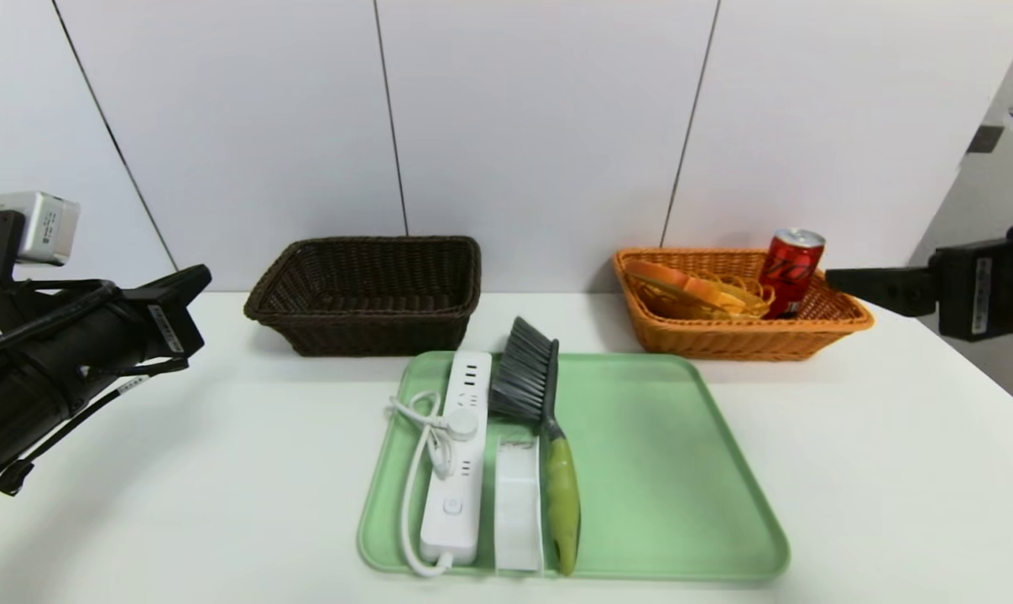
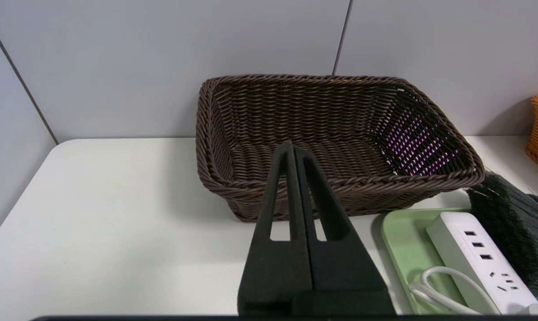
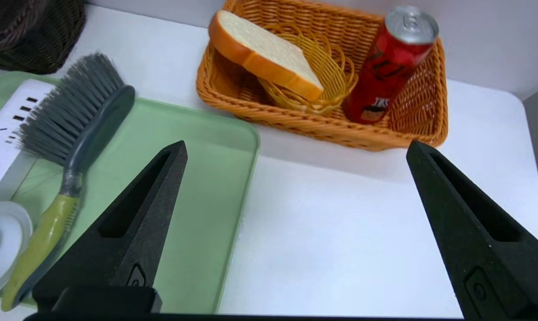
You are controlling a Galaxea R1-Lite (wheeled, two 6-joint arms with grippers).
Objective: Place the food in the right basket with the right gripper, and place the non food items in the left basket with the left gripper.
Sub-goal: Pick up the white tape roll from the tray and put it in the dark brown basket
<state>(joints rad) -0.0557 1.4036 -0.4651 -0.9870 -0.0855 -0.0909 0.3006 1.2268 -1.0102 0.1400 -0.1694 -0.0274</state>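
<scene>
The orange right basket [image 1: 846, 317] holds a slice of bread [image 1: 682, 285], a yellow wire piece [image 1: 745, 294] and a red soda can [image 1: 791, 268]. The dark brown left basket [image 1: 363, 331] stands with nothing in it. On the green tray [image 1: 665, 470] lie a white power strip [image 1: 460, 453] with its cord, a grey brush with a green handle [image 1: 548, 419] and a white roll-shaped item [image 1: 517, 503]. My left gripper [image 2: 291, 147] is shut on nothing, raised left of the brown basket. My right gripper [image 3: 295, 151] is open, raised beside the orange basket.
A white table [image 1: 892, 470] carries everything, and a white panelled wall [image 1: 540, 117] rises right behind the baskets. The table's right edge [image 1: 1001, 386] runs close to the right arm. The tray's right half is bare.
</scene>
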